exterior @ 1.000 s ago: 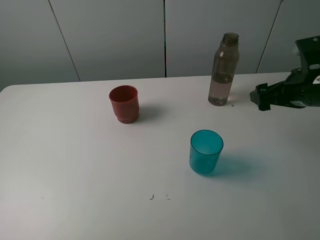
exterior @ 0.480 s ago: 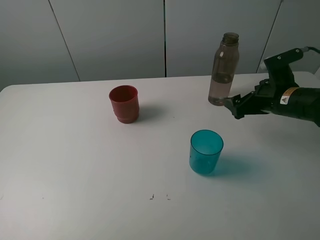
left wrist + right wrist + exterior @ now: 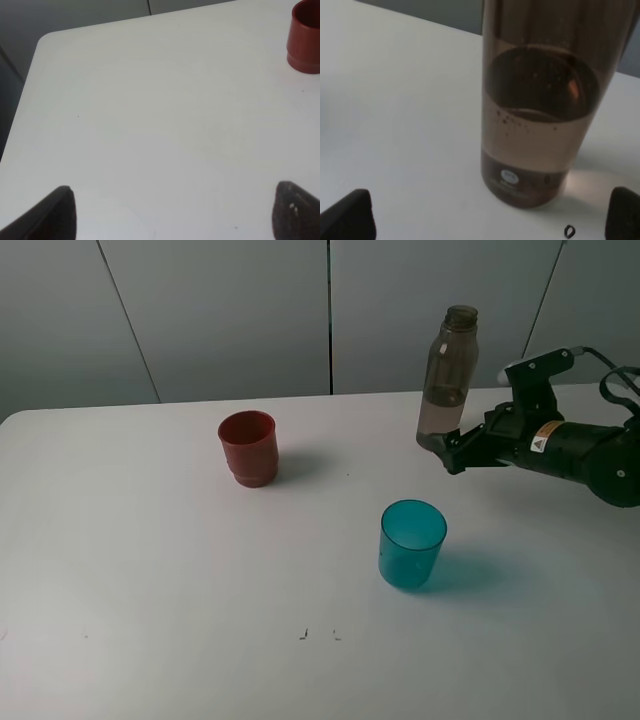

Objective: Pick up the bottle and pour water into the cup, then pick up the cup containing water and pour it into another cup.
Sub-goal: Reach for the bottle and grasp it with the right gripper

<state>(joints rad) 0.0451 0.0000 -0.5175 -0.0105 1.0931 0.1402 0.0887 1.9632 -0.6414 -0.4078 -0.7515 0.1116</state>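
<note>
The smoky grey-brown bottle (image 3: 447,380) stands uncapped at the back right of the white table (image 3: 150,570), partly filled with water. My right gripper (image 3: 447,452) is open, low beside the bottle's base on its right. In the right wrist view the bottle (image 3: 540,125) rises just ahead of the right gripper (image 3: 487,220), whose fingers stand wide apart and clear of it. The teal cup (image 3: 412,543) stands in front of the bottle. The red cup (image 3: 248,447) is at the middle left, and also shows as the red cup (image 3: 305,37) beyond my open, empty left gripper (image 3: 177,215).
A small dark ring-shaped speck (image 3: 569,231) lies on the table by the bottle's base. Grey wall panels (image 3: 230,310) stand behind the table's far edge. Tiny dark marks (image 3: 318,634) sit near the front of the table.
My right arm has reached leftward from the right edge, bringing its open gripper up to the bottle's base. The bottle and both cups have not moved.
</note>
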